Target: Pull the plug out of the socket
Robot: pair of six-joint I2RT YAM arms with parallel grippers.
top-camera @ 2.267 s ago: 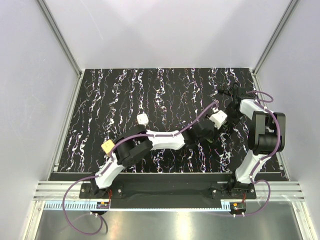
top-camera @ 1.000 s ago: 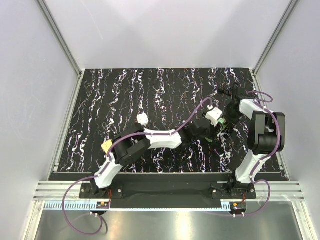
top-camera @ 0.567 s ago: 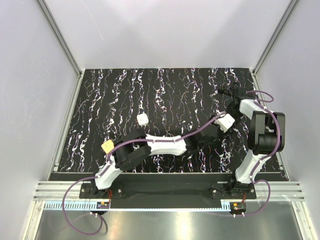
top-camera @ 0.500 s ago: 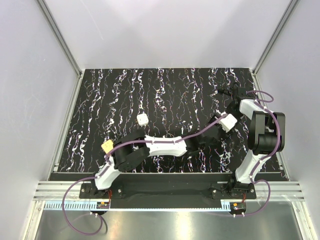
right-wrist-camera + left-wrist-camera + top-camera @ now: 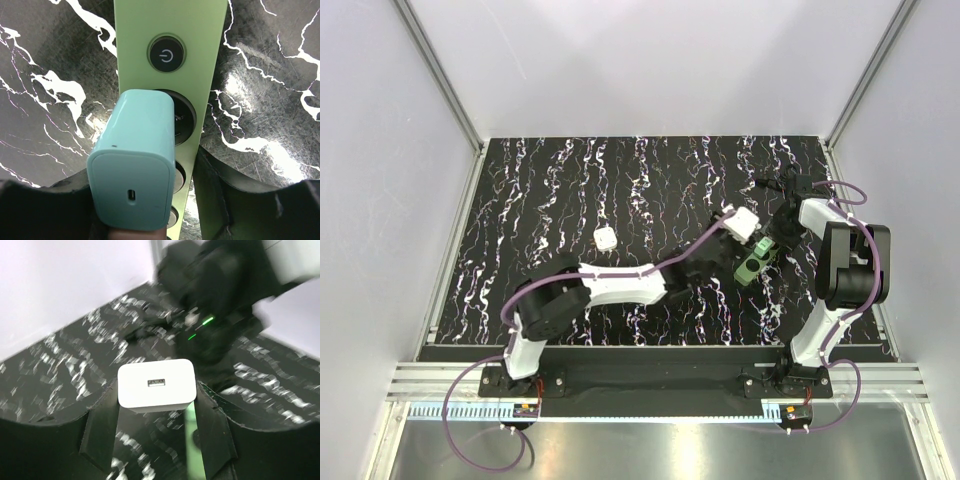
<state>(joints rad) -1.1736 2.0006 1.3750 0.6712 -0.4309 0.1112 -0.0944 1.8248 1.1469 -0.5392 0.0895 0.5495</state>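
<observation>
The left pincer (image 5: 156, 391) is clenching the white plug (image 5: 156, 384), with one finger on each side of it. In the top view it is holding this plug a little right of the middle of the frame. The socket (image 5: 751, 263) is lying on the tabletop (image 5: 570, 180) just below and to the right of that plug. The two are not touching.

The right pincer (image 5: 142, 172) is grasping the socket. Its fingers are sitting on the two long sides, near the bottom of its own camera's frame. A mint plug (image 5: 135, 165) is sticking in the socket just under the round power button (image 5: 166, 55). It is hiding part of the finger on the left of that frame.

The left wrist view is looking blurry. Another small white plug (image 5: 605, 238) is sitting alone on the tabletop, left of the middle and well apart from both pincers.
</observation>
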